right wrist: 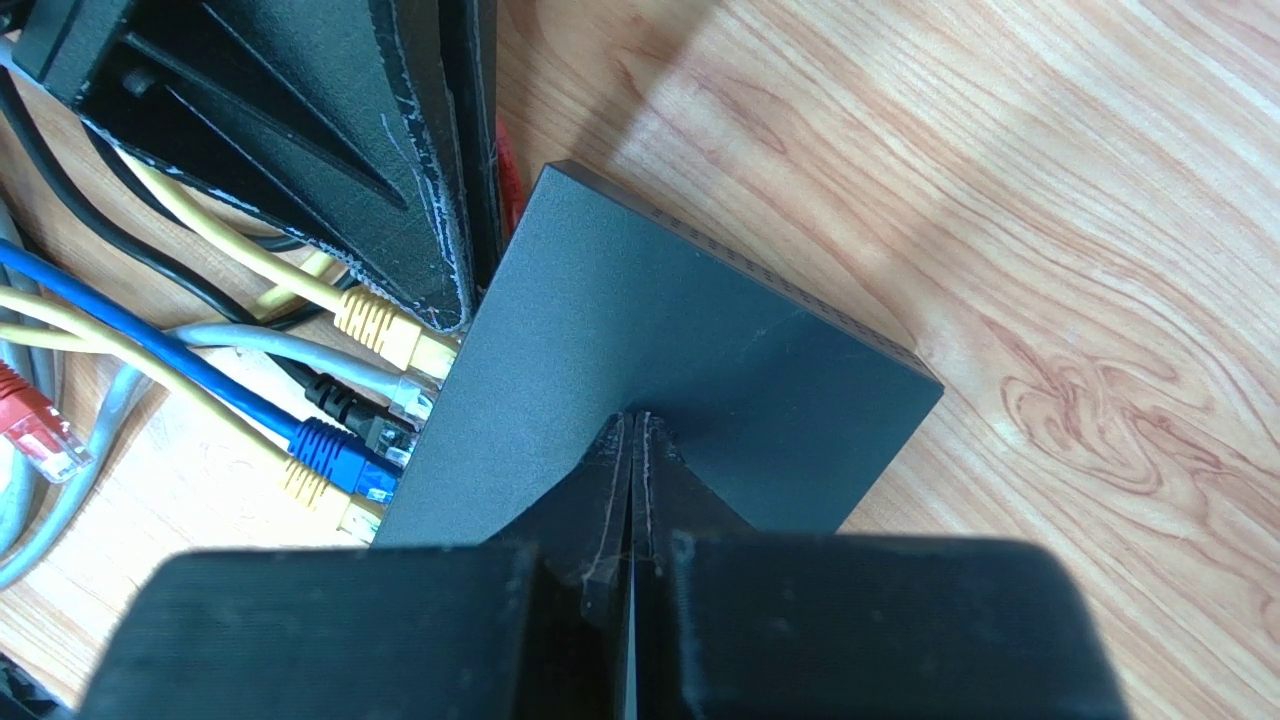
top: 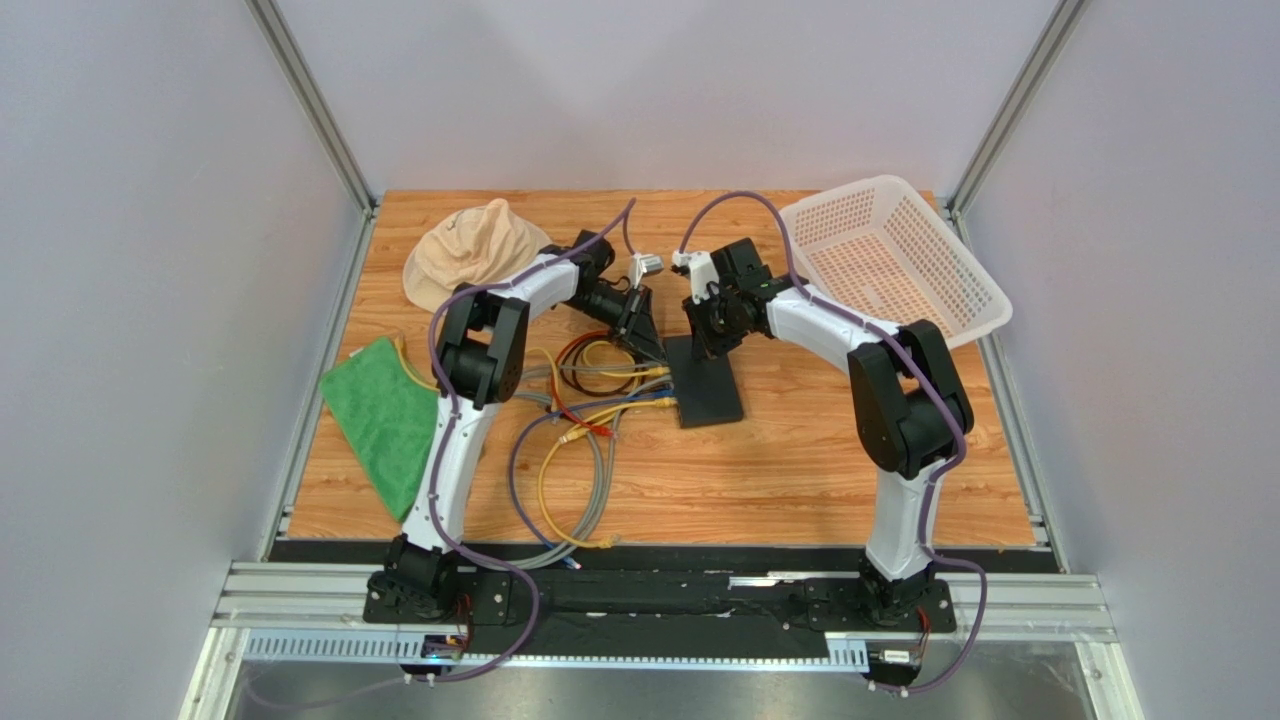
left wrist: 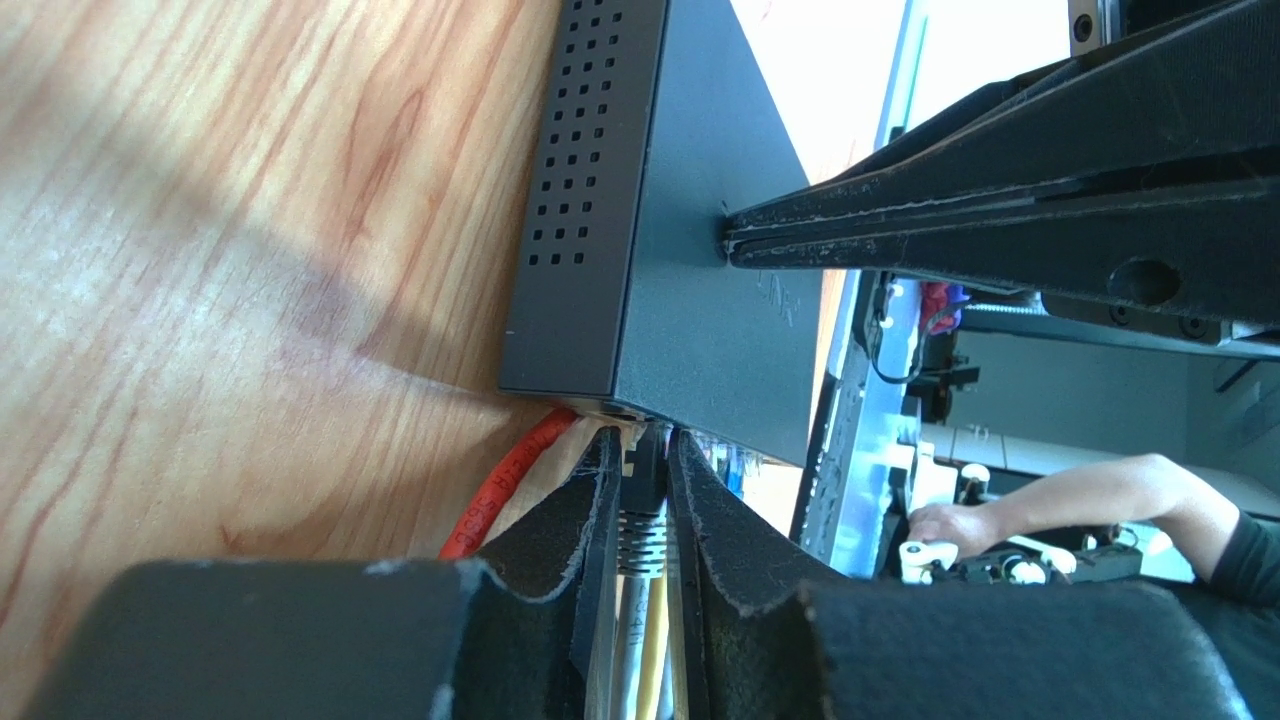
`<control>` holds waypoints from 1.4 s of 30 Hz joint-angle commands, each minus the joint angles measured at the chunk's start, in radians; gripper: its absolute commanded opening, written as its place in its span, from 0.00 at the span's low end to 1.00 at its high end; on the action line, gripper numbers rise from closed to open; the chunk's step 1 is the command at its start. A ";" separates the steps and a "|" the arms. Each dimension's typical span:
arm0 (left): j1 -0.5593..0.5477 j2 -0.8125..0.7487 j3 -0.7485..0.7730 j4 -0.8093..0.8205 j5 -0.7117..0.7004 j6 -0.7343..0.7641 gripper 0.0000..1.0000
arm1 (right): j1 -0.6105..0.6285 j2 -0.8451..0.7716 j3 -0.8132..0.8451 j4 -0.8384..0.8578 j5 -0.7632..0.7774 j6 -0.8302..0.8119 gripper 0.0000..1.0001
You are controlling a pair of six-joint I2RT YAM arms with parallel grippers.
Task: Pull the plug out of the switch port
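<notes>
Switch [right wrist: 676, 345]: flat black box, laid flat on the wooden counter [right wrist: 1052, 225].
Plug [left wrist: 643, 528]: grey-booted, apparently seated in a port on the switch's edge; not yet withdrawn.
Left pincer [left wrist: 643, 443]: clamped on the plug, one pad pressed to each side, set in line with the port for a straight pull.
Right pincer [right wrist: 637, 423]: fingers together, tips pressed down on the switch's lid; judged a brace, so the box is not dragged along.
Neighbouring leads: yellow plug [right wrist: 383, 323], blue plug [right wrist: 338, 450] and red cable [left wrist: 504, 488] are crowded alongside; snagging is judged possible.
</notes>
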 commanded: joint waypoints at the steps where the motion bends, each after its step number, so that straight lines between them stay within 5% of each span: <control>1: 0.004 -0.005 0.086 -0.029 -0.032 0.091 0.00 | 0.025 0.058 -0.047 -0.083 0.038 -0.025 0.00; 6: -0.019 -0.010 0.005 -0.069 0.000 0.138 0.00 | 0.028 0.057 -0.048 -0.080 0.042 -0.028 0.00; 13: -0.003 0.010 0.123 -0.084 0.002 0.105 0.00 | 0.033 0.060 -0.045 -0.086 0.044 -0.033 0.00; 19: -0.012 -0.004 0.011 -0.117 0.015 0.162 0.00 | 0.037 0.046 -0.060 -0.074 0.058 -0.036 0.00; 24: 0.023 0.015 0.141 -0.106 0.054 0.095 0.00 | 0.040 0.048 -0.056 -0.079 0.062 -0.036 0.00; 28: 0.028 0.012 0.163 -0.147 0.023 0.153 0.00 | 0.042 0.048 -0.056 -0.079 0.062 -0.039 0.00; 32: 0.008 0.019 0.031 -0.164 0.048 0.175 0.00 | 0.043 0.043 -0.059 -0.075 0.064 -0.037 0.00; 42: 0.020 0.041 0.095 -0.270 0.014 0.267 0.00 | 0.043 0.051 -0.053 -0.080 0.067 -0.040 0.00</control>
